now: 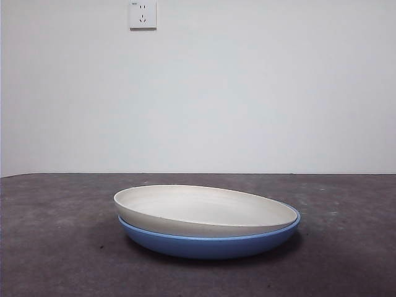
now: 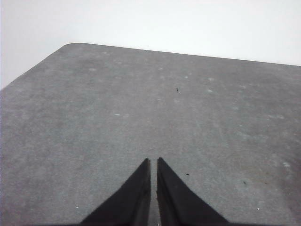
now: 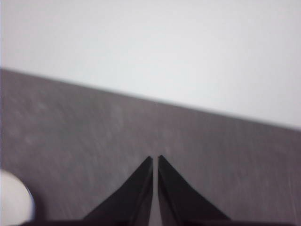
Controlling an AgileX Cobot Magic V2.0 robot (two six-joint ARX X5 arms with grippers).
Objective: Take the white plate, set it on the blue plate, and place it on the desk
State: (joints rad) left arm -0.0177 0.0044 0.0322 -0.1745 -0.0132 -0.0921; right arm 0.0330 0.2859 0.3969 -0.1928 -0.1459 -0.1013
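On the desk (image 1: 55, 247): white plate (image 1: 204, 210) nested, tilted, in blue plate (image 1: 210, 244). Left gripper (image 2: 154, 162) and right gripper (image 3: 155, 160) closed, empty, over bare desk; white rim glimpsed only from right wrist.

This looks like a bare robot test room or lab rather than a home. A broad, dark grey counter with a rough, mottled surface (image 1: 55, 247) runs to a plain, unadorned white wall (image 1: 247, 93). The only fitting is a white plastic wall socket (image 1: 142, 14) at the upper left of the front frame, and there is no furniture or decoration.
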